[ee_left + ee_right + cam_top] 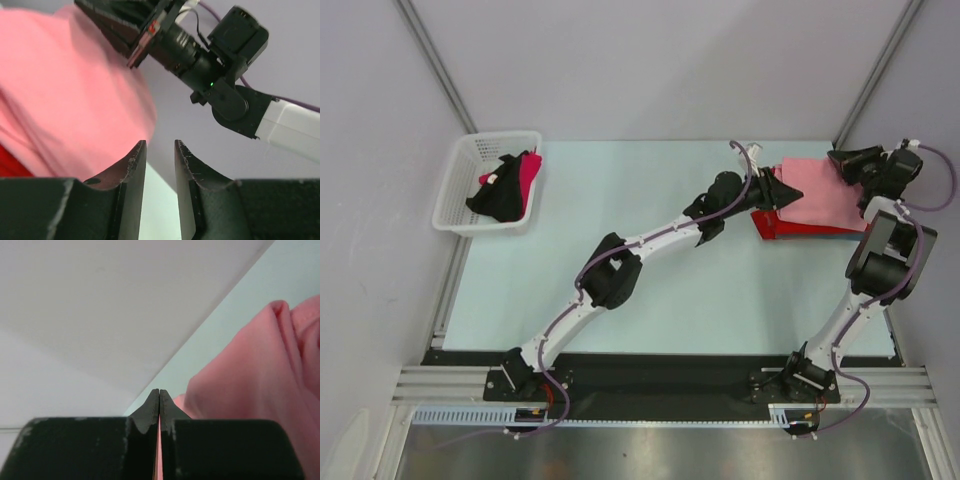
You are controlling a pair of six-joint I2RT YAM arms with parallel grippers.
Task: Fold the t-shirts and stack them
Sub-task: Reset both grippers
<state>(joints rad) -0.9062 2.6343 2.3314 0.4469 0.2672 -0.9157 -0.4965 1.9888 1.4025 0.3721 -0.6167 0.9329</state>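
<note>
Your pink t-shirt lies long-axis left-to-right atop the red t-shirts; right end effector pinches its far corner, left end effector narrowly parted, empty

salmon pink t-shirt, red t-shirts, white lattice basket

A robot test cell in a laboratory, not a home or a shop.

A pale green worktop is the centre of a closed booth. Plain grey panels stand behind it and at both its sides, held by bare metal posts at its far corners. At its near edge, slotted aluminium rails carry the bolted bases of the left arm and the right arm, with purple cables running along them. A white plastic basket sits at its far left corner.
</note>
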